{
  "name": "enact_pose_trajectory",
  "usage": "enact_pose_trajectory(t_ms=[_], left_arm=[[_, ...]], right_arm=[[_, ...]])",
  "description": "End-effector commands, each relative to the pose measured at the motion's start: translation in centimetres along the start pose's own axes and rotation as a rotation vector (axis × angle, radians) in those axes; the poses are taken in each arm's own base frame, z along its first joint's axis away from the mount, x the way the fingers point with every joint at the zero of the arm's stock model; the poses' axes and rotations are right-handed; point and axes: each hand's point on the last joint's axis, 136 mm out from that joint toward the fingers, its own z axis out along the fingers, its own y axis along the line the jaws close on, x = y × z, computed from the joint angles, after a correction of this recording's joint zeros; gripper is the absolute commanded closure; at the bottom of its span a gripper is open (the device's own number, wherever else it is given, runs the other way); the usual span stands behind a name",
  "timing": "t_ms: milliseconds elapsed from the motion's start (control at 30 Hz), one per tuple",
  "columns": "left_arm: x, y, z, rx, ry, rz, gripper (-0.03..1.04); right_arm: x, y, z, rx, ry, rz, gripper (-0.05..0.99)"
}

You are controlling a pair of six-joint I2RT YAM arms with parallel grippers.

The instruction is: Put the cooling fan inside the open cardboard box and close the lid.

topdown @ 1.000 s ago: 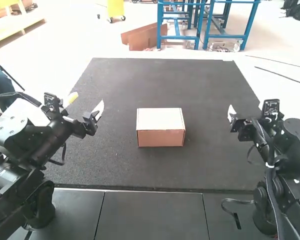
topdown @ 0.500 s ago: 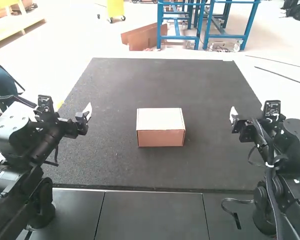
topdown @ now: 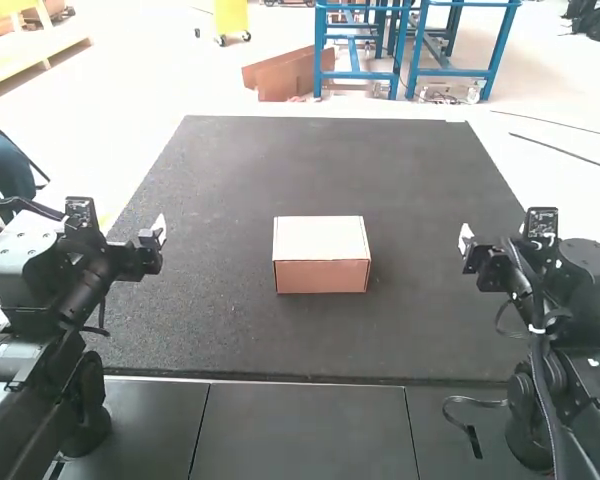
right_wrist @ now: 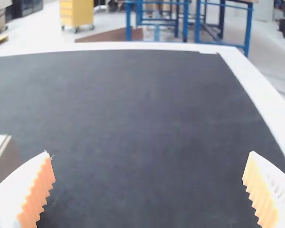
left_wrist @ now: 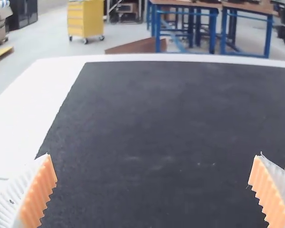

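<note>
Backing off, the left arm (topdown: pixel 80 270) nears the mat's (topdown: pixel 280 160) edge. Both pairs of jaws gape. One cardboard box (topdown: pixel 321 252), seemingly closed, sits mid-mat, well apart from both arms.

Looking across a black rough mat (left_wrist: pixel 171 133) covering a white tabletop (left_wrist: pixel 23 109). Beyond, seeing blue metal frame benches (left_wrist: pixel 213 28) standing on pale smooth floor (left_wrist: pixel 47 38), beside a yellow wheeled cart (left_wrist: pixel 85 19) and a brown flat board (left_wrist: pixel 137 46).
</note>
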Motion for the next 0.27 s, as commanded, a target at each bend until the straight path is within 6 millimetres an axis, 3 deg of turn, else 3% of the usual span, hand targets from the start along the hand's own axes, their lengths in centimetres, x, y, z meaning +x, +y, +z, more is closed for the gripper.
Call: enact_pose_trajectory(t_ms=[0, 233], left_arm=[[-0.17, 0.3, -0.07, -0.014, -0.016, 0.015, 0.05], [-0.28, 0.19, -0.07, -0.009, -0.02, 0.019, 0.05]], right_arm=[[-0.06, -0.48, -0.02, 0.023, -0.007, 0.02, 0.02], [-0.07, -0.22, -0.02, 0.011, -0.007, 0.021, 0.02]])
